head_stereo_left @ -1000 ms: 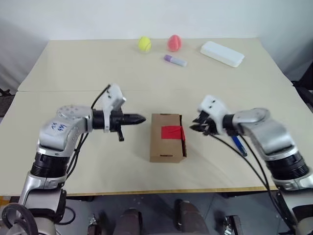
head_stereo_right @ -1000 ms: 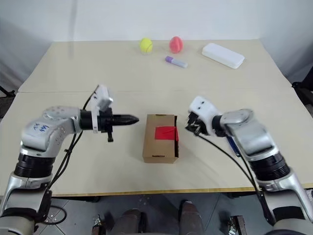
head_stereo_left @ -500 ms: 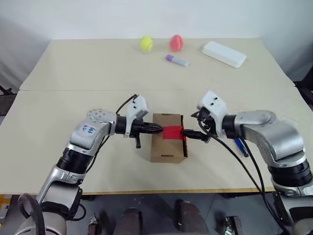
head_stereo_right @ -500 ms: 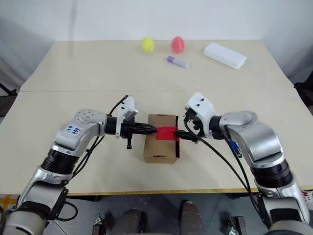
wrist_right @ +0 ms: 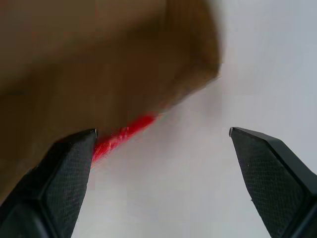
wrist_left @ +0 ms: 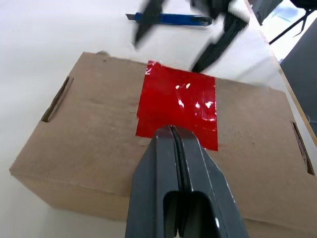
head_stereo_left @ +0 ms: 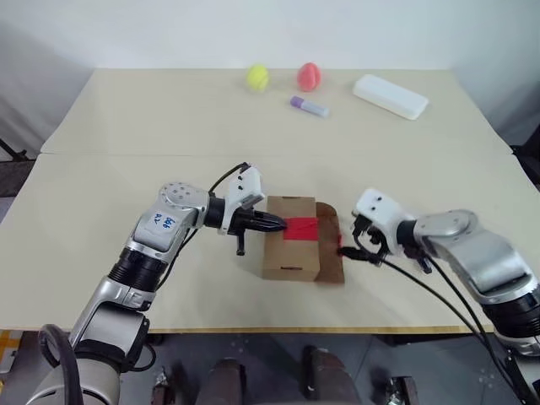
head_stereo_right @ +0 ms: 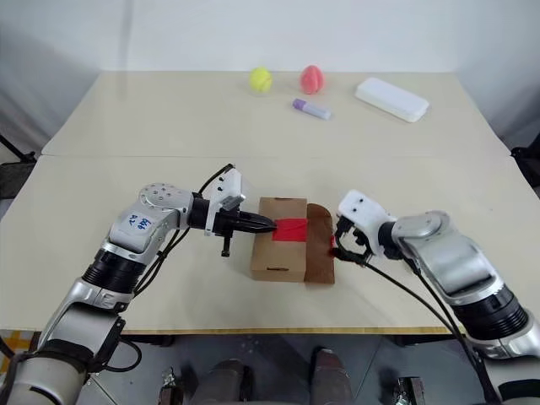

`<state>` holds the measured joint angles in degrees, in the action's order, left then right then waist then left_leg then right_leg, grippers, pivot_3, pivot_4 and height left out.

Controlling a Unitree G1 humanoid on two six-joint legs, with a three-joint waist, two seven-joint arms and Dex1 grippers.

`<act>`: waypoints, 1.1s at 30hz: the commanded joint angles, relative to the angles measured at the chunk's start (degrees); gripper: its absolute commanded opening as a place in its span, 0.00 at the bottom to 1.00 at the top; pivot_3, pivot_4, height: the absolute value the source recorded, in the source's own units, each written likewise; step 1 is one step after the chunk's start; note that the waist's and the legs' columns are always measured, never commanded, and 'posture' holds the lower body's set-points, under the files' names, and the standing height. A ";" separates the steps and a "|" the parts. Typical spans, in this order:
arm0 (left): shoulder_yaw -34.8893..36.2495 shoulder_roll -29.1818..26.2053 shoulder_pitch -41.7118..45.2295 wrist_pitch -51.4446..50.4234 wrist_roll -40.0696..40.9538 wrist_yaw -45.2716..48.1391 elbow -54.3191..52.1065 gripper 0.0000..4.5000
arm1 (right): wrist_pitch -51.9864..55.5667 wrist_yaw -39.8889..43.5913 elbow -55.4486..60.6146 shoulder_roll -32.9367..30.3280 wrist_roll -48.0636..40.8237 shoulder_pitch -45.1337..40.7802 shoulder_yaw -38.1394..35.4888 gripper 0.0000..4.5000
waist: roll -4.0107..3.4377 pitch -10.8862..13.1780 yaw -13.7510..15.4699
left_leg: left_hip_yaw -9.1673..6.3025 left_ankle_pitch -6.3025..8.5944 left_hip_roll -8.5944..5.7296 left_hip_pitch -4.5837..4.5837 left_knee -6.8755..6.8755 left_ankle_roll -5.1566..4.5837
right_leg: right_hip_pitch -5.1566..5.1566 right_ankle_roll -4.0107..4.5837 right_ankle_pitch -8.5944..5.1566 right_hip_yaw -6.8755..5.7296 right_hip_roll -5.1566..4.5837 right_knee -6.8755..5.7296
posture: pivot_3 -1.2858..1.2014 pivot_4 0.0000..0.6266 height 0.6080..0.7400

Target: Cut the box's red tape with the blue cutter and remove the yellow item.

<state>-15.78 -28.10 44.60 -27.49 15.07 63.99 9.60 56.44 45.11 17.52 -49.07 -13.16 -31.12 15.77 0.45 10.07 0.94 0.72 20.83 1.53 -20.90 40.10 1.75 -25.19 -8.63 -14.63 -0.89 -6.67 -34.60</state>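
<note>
The brown box (head_stereo_left: 288,249) lies at the table's front middle, with the red tape (head_stereo_left: 301,228) on its top. Its right flap (head_stereo_left: 329,251) lies open on the table, a strip of red tape (wrist_right: 124,134) along its edge. My left gripper (head_stereo_left: 283,224) is shut, its tip resting on the tape's left edge (wrist_left: 171,130). My right gripper (head_stereo_left: 354,251) stands open just right of the flap, holding nothing (wrist_right: 161,134). The blue cutter (wrist_left: 168,19) lies on the table to the right of the box, by the right arm. The yellow item is hidden.
At the far edge sit a yellow-green ball (head_stereo_left: 257,78), a pink ball (head_stereo_left: 309,76), a lilac tube (head_stereo_left: 309,106) and a long white case (head_stereo_left: 391,95). A seam (head_stereo_left: 126,154) runs across the table behind the box.
My left gripper swung right from beside the box onto the red tape. The right gripper opened and drew back to the right and down; the box's right flap now lies open.
</note>
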 commanded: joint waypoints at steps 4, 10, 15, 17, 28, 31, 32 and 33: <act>-0.17 -0.28 -1.60 -0.30 -0.94 -0.05 -1.08 0.00 | -5.58 2.94 -0.06 -4.77 4.14 2.04 2.86 0.99 | 0.00 0.00 0.00 | -0.03 0.00 0.00 0.03 0.00 0.00 | 0.01 0.00 0.00 -0.01 0.00 -0.06 | 0.52 0.24 1.00; 0.52 -0.40 -2.18 -0.59 -1.07 -0.95 -1.43 0.00 | -5.13 4.85 0.17 -6.17 1.91 3.94 -1.86 0.99 | 0.01 0.00 0.51 | -0.08 0.02 0.00 0.10 0.00 -0.03 | 0.25 0.00 0.00 -0.03 0.00 0.16 | 0.52 0.24 1.00; 0.67 -0.62 -2.36 -0.31 -1.41 -1.00 -1.18 0.00 | 3.66 4.85 -1.97 -1.52 -6.92 1.67 -13.01 0.99 | 0.01 0.01 0.42 | -0.07 0.03 0.00 0.31 -0.04 -0.04 | 0.47 0.00 0.00 -0.03 0.01 0.19 | 0.52 0.24 1.00; 0.74 -0.65 -2.40 -0.29 -1.48 -0.96 -1.16 0.00 | 8.01 4.35 -3.09 0.21 -9.54 0.29 -15.41 0.99 | 0.01 0.01 0.31 | -0.05 0.03 0.00 0.39 -0.04 -0.05 | 0.54 0.00 0.00 -0.02 0.01 0.21 | 0.52 0.24 1.00; 0.47 -0.45 -1.88 -0.91 -2.27 -1.40 -1.38 0.00 | 31.93 2.17 -13.00 15.00 -23.38 -5.60 -24.89 0.99 | 0.00 0.00 0.27 | -0.05 0.05 0.02 0.49 -0.08 -0.08 | 0.59 0.01 0.00 -0.02 0.01 0.13 | 0.52 0.24 1.00; 0.52 -0.44 -1.90 -1.47 -2.28 -1.54 -2.03 0.00 | 32.69 0.72 -14.96 17.95 -23.98 -5.34 -25.06 0.99 | -0.01 0.00 0.21 | -0.05 0.05 0.02 0.51 -0.08 -0.08 | 0.58 0.00 0.00 -0.02 0.02 0.07 | 0.52 0.24 1.00; 0.51 -0.47 -1.97 -1.64 -2.24 -1.52 -2.27 0.00 | 32.90 0.31 -15.47 18.55 -24.09 -5.37 -25.14 0.99 | -0.01 0.00 0.20 | -0.05 0.05 0.02 0.51 -0.08 -0.08 | 0.58 0.00 0.00 -0.02 0.02 0.07 | 0.52 0.24 1.00; 0.55 -0.50 -2.00 -1.81 -2.22 -1.60 -2.50 0.00 | 33.17 -0.06 -15.99 19.41 -24.32 -5.49 -25.26 0.99 | -0.01 0.00 0.19 | -0.05 0.05 0.02 0.51 -0.08 -0.08 | 0.59 0.00 0.00 -0.02 0.01 0.07 | 0.52 0.24 1.00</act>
<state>-14.53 -28.19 43.01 -28.66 13.86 62.64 7.81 89.04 45.61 1.56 -30.63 -35.82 -36.30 -8.33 0.44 10.07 1.13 0.67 20.88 1.55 -20.40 40.01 1.67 -24.61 -8.63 -14.63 -0.91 -6.65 -34.53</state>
